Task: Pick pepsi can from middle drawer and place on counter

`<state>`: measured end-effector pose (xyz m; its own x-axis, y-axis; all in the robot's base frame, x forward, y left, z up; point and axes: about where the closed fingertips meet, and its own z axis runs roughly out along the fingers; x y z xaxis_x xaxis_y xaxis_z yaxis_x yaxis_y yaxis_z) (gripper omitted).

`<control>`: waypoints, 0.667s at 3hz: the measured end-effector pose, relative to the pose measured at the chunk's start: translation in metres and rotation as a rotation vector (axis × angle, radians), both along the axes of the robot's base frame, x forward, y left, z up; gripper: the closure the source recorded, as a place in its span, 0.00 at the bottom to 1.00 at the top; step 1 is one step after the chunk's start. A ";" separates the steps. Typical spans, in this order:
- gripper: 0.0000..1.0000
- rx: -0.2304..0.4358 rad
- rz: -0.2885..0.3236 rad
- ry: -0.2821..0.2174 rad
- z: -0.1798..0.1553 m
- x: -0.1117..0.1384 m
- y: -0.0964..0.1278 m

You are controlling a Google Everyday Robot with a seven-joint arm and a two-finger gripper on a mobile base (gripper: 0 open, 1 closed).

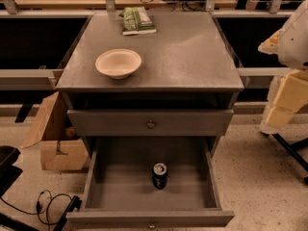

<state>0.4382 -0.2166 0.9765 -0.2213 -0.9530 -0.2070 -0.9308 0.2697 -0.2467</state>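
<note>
While the pepsi can [160, 175] stands in the open middle drawer [120, 179] below the counter [192, 57], the gripper [285, 102] hangs right of it, open; reaching down looks next.

You get dim, warm light from overhead. The counter [192, 57] shows a soft sheen and no hard glare. Deep shadow sits under its front edge. The middle drawer [120, 177] floor is darker toward the back, and the pepsi can [160, 175] top glints. The gripper [284, 105], at the far right edge, reads bright yellow.
</note>
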 end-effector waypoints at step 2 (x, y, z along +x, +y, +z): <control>0.00 0.100 -0.046 0.013 -0.031 -0.009 -0.007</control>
<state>0.4289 -0.2240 0.9452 -0.2677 -0.9165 -0.2972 -0.9199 0.3348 -0.2040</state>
